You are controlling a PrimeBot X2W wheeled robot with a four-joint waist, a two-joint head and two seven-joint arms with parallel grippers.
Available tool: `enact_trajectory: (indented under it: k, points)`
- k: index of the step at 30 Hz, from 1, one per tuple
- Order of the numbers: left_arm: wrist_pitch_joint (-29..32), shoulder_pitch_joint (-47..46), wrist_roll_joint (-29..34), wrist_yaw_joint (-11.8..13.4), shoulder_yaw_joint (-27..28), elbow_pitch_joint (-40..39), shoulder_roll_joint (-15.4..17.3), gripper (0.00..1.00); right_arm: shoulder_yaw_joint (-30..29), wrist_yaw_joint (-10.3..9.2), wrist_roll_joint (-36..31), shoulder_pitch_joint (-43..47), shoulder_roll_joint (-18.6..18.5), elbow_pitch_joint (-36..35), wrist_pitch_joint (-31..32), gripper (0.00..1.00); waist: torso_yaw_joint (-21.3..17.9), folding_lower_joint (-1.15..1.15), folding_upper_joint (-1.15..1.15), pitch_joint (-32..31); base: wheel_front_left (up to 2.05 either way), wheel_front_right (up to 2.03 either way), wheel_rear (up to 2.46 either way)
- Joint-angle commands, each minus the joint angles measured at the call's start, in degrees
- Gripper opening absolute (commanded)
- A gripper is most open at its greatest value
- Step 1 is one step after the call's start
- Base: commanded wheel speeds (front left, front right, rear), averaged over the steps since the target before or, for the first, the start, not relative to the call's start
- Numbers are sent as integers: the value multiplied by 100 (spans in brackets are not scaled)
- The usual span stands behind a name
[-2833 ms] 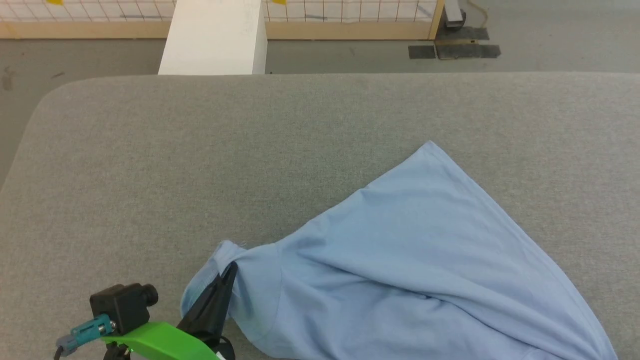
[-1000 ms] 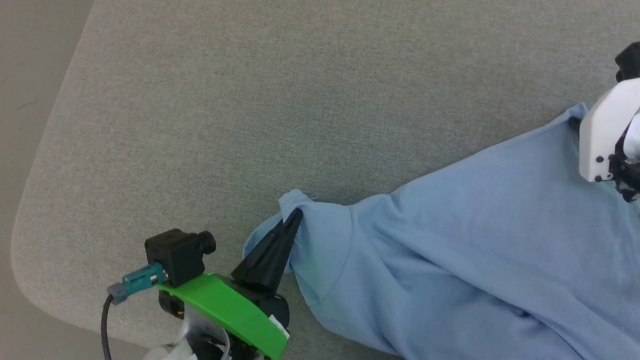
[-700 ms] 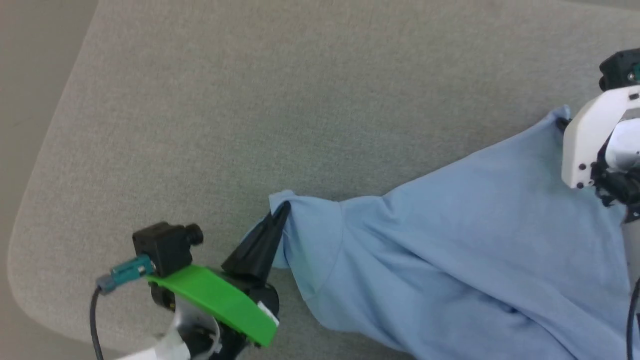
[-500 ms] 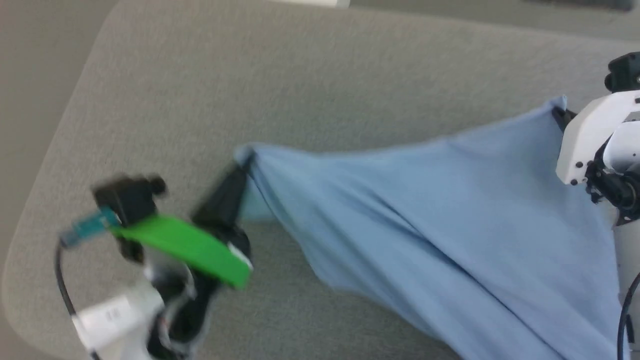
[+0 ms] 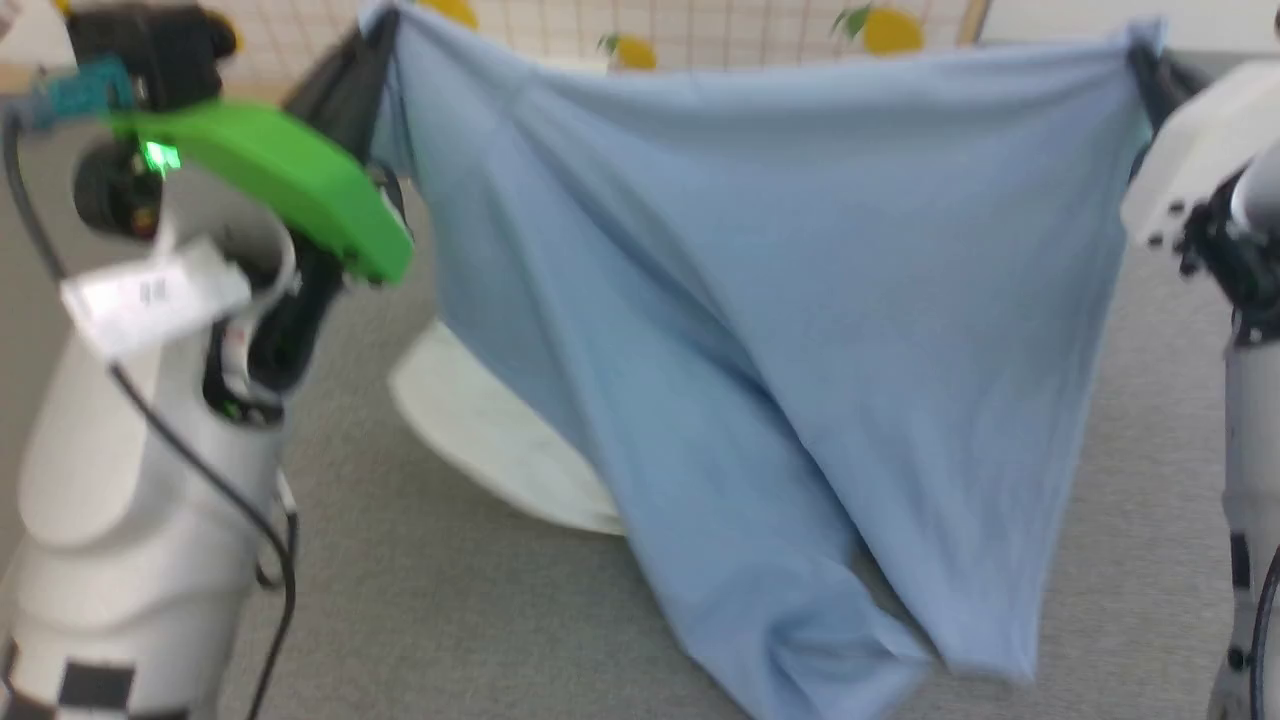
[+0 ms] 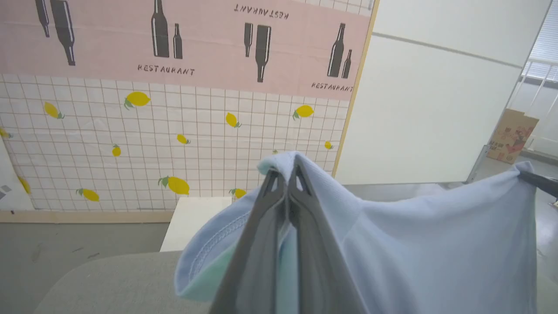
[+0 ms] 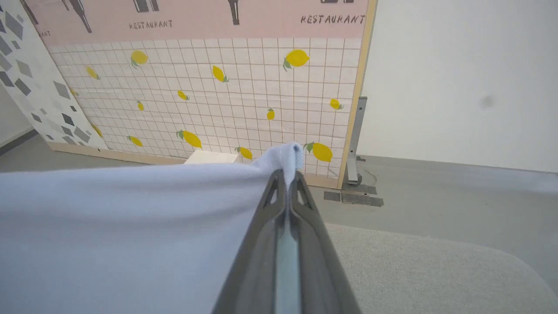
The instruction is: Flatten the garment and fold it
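Note:
The light blue garment (image 5: 760, 300) hangs in the air, stretched between my two grippers, with its lower part sagging onto the grey surface (image 5: 450, 620). At the upper left my left gripper (image 5: 375, 25) is shut on one corner of the garment (image 6: 392, 244), and the sleeve hem droops beside its fingers (image 6: 270, 244). My right gripper (image 5: 1140, 55), at the upper right, is shut on the opposite corner of the garment (image 7: 130, 226). In the right wrist view the fabric pokes up between the closed fingertips (image 7: 279, 183). The collar and logo are hidden.
A white box (image 5: 480, 430) stands behind the hanging cloth. Beyond the grey surface (image 7: 427, 270) is a tiled wall panel with lemon prints (image 7: 218, 96), a white wall (image 6: 436, 109) and bare floor (image 7: 436, 183). A cardboard box (image 6: 510, 135) sits far right.
Both arms have lifted the garment off the grey surface and spread it apart. The right gripper closed on its corner. The head camera has tilted up.

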Motion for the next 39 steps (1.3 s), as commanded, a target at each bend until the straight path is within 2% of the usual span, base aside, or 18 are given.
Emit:
enact_trajectory:
  k: [1, 3, 8, 15, 19, 24, 32, 39]
  points:
    - [20, -302, 191, -92, -55, 177, 107, 0, 5, -9, -91, -209, 18, 79, -69, 0, -377, 0, 0, -442, 0, 0, 0]
    - [-5, -640, 331, -127, -97, 489, 156, 0, 13, -9, -167, -462, 40, 191, -136, 0, -421, 0, 0, -506, 0, 0, 0]
    - [-274, -1468, 586, -24, -27, 1354, 149, 0, 13, -9, -407, -1135, 135, 546, -359, 0, -539, 0, 0, -642, 0, 0, 0]
    - [-88, -2247, 613, -16, -64, 2032, 114, 0, 247, -9, -593, -1826, 197, 1001, -347, 0, -700, 0, 0, -525, 0, 0, 0]
    - [-7, -2665, 567, 98, 35, 2179, 95, 0, 224, -9, -645, -2182, 195, 1121, -278, 0, -763, 0, 0, -122, 0, 0, 0]
    - [-310, -3263, 527, 271, 268, 2311, 31, 0, 80, -9, -896, -2682, 193, 1285, -388, 0, -822, 0, 0, 612, 0, 0, 0]
    - [-1075, -4358, 575, 230, 337, 2716, -242, 0, -351, -9, -1515, -3671, 392, 1722, -1050, 0, -822, 0, 0, 1772, 0, 0, 0]
    - [-2010, -5200, 758, 133, 332, 3114, -363, 0, -647, -9, -2083, -4355, 471, 2124, -1749, 0, -776, 0, 0, 2464, 0, 0, 0]
